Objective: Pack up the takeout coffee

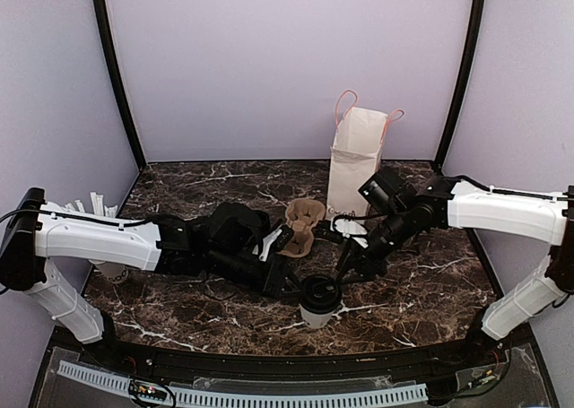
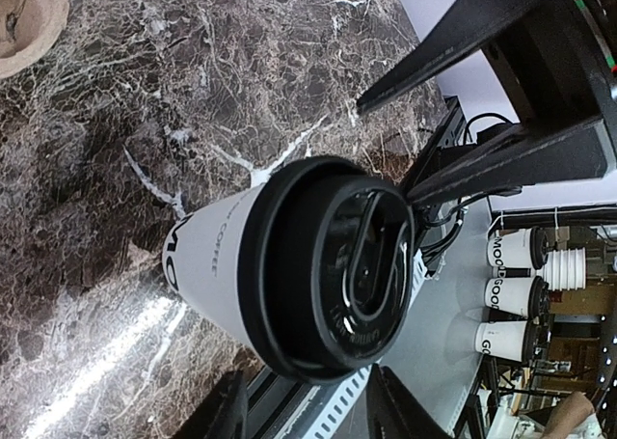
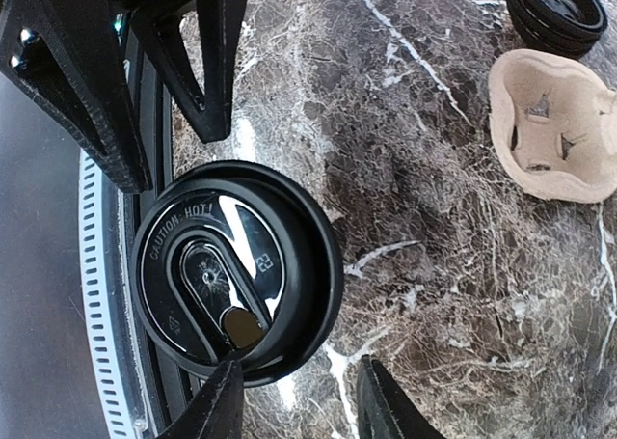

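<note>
The takeout coffee [image 1: 318,301] is a white paper cup with black lettering and a black lid, standing upright near the table's front edge. It fills the left wrist view [image 2: 289,265], and its lid shows in the right wrist view [image 3: 236,270]. My left gripper [image 1: 289,285] is open just left of the cup, its fingers [image 2: 224,415] spread below the lid without touching it. My right gripper [image 1: 346,268] is open just right of and above the cup, with one fingertip [image 3: 214,408] at the lid's rim.
A brown pulp cup carrier [image 1: 304,224] lies behind the cup, also in the right wrist view [image 3: 554,130]. A white paper bag [image 1: 353,161] with pink handles stands at the back. A stack of black lids [image 3: 559,10] lies near the carrier. White straws [image 1: 94,207] stand at the far left.
</note>
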Action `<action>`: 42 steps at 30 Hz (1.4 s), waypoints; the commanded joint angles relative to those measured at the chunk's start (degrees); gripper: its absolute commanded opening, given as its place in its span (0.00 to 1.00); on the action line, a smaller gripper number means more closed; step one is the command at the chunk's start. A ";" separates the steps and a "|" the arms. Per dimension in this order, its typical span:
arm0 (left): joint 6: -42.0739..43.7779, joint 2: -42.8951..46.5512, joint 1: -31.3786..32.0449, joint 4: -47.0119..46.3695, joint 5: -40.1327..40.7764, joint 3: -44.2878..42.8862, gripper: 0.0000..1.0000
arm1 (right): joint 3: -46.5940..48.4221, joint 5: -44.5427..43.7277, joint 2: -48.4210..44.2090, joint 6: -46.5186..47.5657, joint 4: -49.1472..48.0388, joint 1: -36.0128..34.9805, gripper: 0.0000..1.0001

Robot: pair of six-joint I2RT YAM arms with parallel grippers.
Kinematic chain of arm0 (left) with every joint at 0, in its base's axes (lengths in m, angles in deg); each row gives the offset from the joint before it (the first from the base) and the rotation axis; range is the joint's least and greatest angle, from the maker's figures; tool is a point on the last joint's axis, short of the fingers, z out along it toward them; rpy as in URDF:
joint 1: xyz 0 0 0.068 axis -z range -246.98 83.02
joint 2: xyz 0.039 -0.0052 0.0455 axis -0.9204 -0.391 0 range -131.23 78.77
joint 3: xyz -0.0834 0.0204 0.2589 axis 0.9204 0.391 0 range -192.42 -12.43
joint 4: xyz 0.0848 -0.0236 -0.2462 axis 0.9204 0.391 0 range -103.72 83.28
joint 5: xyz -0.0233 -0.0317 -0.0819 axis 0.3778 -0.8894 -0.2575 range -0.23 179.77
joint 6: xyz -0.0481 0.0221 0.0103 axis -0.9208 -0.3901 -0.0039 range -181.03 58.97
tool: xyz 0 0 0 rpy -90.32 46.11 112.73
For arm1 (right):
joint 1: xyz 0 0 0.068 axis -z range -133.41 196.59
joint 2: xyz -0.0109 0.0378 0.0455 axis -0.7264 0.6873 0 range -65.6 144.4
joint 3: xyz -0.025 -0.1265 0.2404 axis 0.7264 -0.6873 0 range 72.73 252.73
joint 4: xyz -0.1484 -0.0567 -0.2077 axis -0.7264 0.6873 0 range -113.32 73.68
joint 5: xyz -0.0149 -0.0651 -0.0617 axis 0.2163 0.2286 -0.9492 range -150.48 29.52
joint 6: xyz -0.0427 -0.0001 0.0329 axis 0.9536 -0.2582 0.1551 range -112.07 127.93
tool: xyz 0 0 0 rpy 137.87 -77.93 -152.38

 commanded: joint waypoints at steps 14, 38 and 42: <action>-0.29 -0.87 0.23 0.68 1.32 2.18 0.29 | 6.79 -4.29 1.19 1.59 3.16 -2.84 0.42; -0.31 3.92 0.24 0.08 4.25 2.82 0.40 | -0.29 5.59 -2.84 -1.86 1.59 4.77 0.54; -2.41 3.99 0.24 0.25 3.83 4.73 0.34 | -1.46 11.41 -1.56 -3.29 1.60 5.95 0.54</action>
